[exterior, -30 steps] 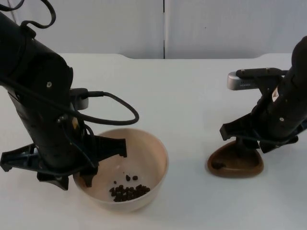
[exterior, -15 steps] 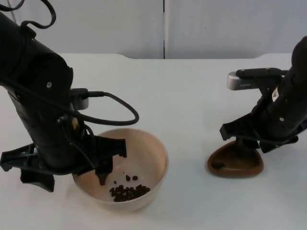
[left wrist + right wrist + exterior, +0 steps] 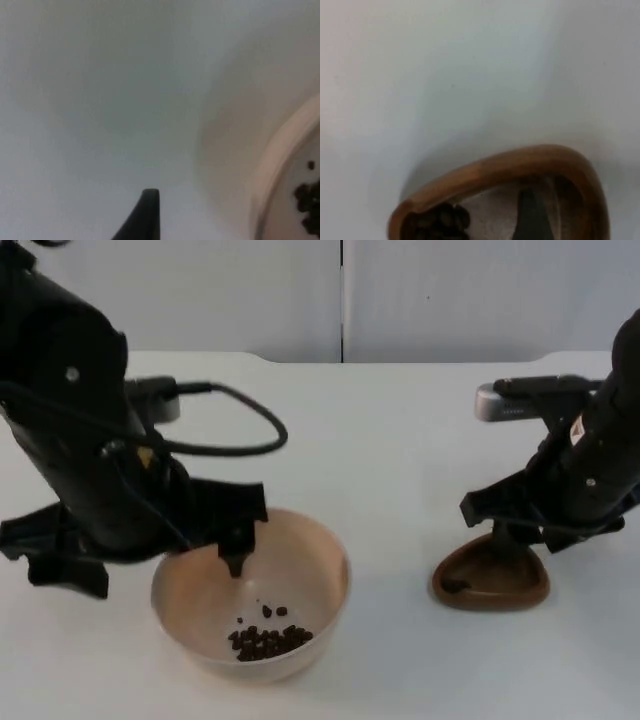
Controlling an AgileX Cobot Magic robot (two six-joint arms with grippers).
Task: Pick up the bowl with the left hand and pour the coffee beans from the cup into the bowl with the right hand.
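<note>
Wooden cup (image 3: pixel 490 582) sits upright, long axis across table (image 3: pixel 400 440).

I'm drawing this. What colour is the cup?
Brown, like wood; the cup shows best in the right wrist view.

A white table top (image 3: pixel 400 440) runs back to a grey partition wall (image 3: pixel 480 300) with a dark vertical seam.

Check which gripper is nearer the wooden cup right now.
Right. The right gripper sits at the wooden cup, one finger inside it. The left gripper hangs over the bowl rim, across the table.
</note>
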